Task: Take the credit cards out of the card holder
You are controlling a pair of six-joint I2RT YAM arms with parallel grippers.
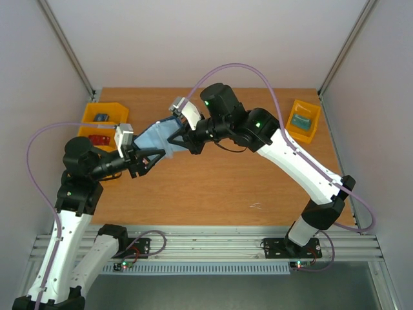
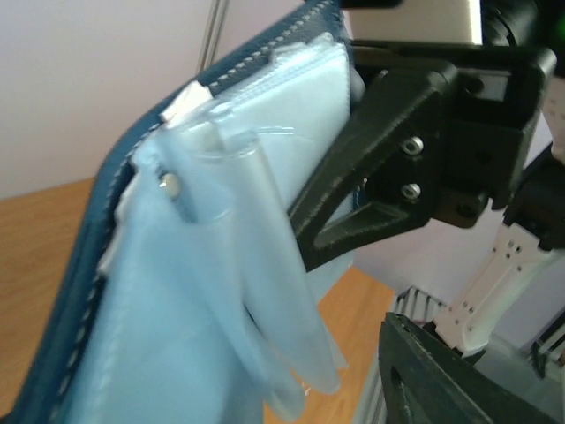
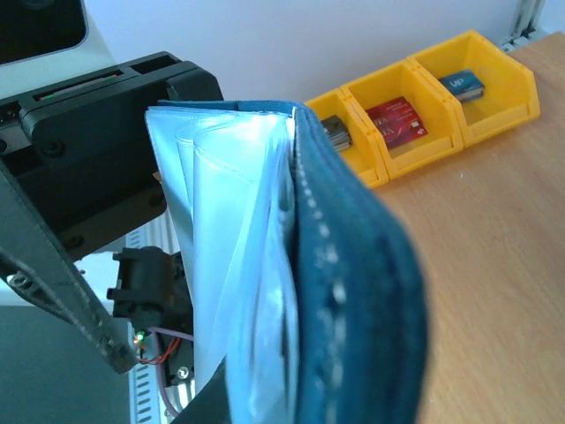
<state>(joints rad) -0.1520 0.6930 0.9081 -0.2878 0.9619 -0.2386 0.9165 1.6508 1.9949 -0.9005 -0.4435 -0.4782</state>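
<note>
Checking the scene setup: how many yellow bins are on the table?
4. Left edge, in a row: near bin, middle bin, far bin. Right edge: single bin. Others might be hidden.

Navy card holder with pale blue lining, yellow bins, orange-brown table

Top view: fixed above and behind me, looking down over the whole table, far enough back to take in both my arms.
Left wrist view: rides my left wrist, aimed across and slightly down at the card holder, very near (it fills the left half).
Right wrist view: rides my right wrist, facing along the table toward the yellow bins, with the card holder's spine close and soft-focused.
Shared: all three views show the card holder; the top view and the right wrist view both show the yellow bins.
</note>
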